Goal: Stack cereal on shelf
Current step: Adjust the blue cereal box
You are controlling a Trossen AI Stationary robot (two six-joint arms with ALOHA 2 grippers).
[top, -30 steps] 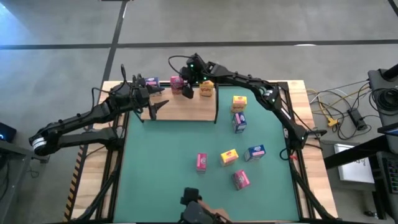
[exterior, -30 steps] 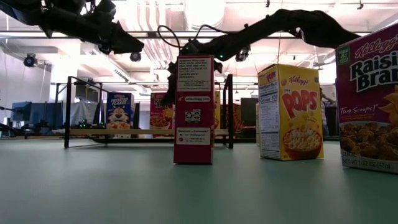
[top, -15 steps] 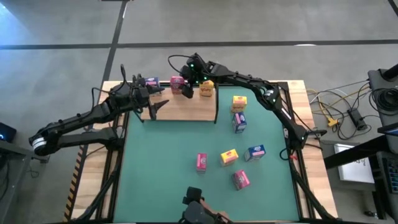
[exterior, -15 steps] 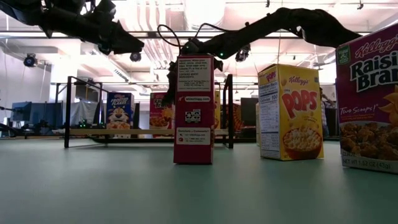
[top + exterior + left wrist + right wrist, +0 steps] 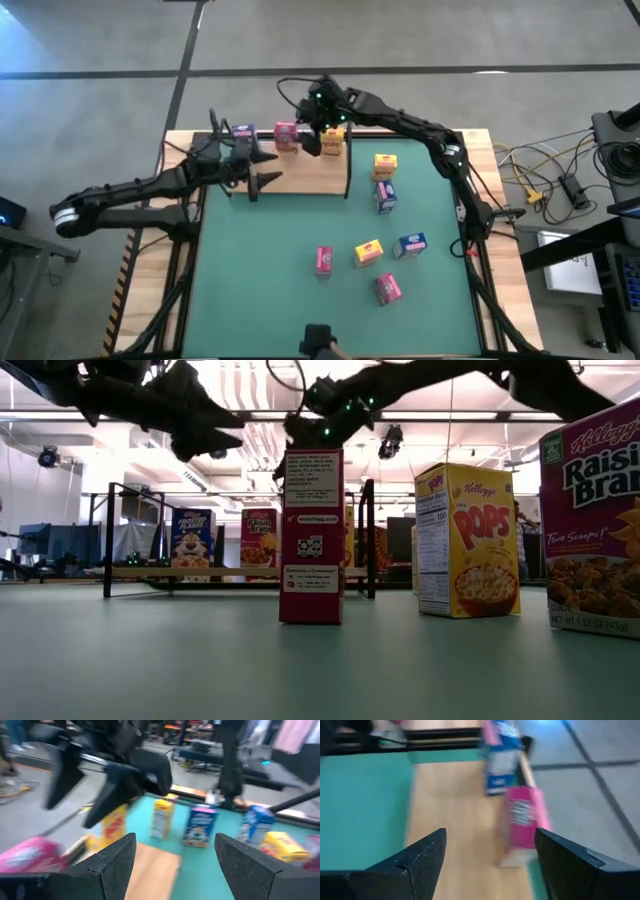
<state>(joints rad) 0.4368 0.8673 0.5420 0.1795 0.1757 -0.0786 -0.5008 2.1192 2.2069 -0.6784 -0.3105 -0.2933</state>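
A: Where do we find the shelf (image 5: 300, 175)?

B: At about twelve o'clock on the surface (image 5: 150, 290), its light-wood panel lying along the far edge of the green mat (image 5: 270, 270), with thin black posts at the corners.

A: And what cereal do we see on it?

B: Three boxes stand along its far edge: a blue box (image 5: 243, 132) toward ten o'clock, a pink box (image 5: 286, 136) next to it, and a yellow box (image 5: 333, 143) toward its right end. In the low view the blue and pink ones stand upright on the panel, apart from each other.

A: What of the right gripper (image 5: 311, 141)?

B: It hangs above the shelf, between the pink box and the yellow box. Its wrist view shows the two fingers (image 5: 420, 860) spread wide with nothing between them; the pink box and the blue one lie beyond, on the wood.

A: And the left gripper (image 5: 262, 172)?

B: It hovers over the left part of the shelf, at roughly ten o'clock, pointing toward the middle. Its fingers (image 5: 112, 865) are also spread apart and empty.

A: What is off the shelf?

B: Six boxes on the mat. A second yellow box (image 5: 385, 164) and a second blue box (image 5: 385, 196) sit just right of the shelf, at about one o'clock. Nearer the centre we count a pink carton (image 5: 323, 260), a yellow carton (image 5: 368, 252) and a blue carton (image 5: 410, 245) in a loose row, and a last pink one (image 5: 387, 289) toward five o'clock.
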